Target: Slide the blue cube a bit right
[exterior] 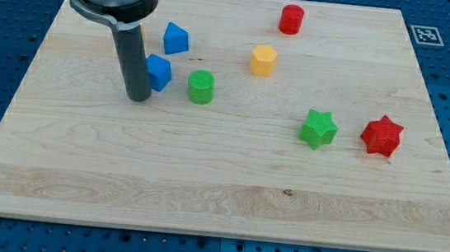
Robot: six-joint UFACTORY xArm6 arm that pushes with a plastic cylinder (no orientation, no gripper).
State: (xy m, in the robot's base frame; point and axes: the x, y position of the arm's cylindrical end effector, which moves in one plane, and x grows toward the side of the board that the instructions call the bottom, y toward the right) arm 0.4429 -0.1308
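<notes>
Rod end, my tip (138, 98), rests on the pale wooden tabletop (203, 182) touching the left side of the small blue plastic cube (159, 72), which sits corner-on with no long axis; no jaws exist.

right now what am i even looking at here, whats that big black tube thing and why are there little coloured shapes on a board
You are seeing one camera's picture of a small robot arm at work. The black tube is the arm's last part: a straight dark rod with no hand on it. Its lower end, my tip, slides on the wooden board and shoves blocks along. Nothing is held; it only pushes.

On the board lie eight little blocks, one of them mostly hidden behind the rod. The blue cube sits right beside the rod, on the view's right of it, close enough that I cannot tell whether they touch. Above it is a second blue block. Further right come a green cylinder, a yellow block, a red cylinder, a green star and a red star.
</notes>
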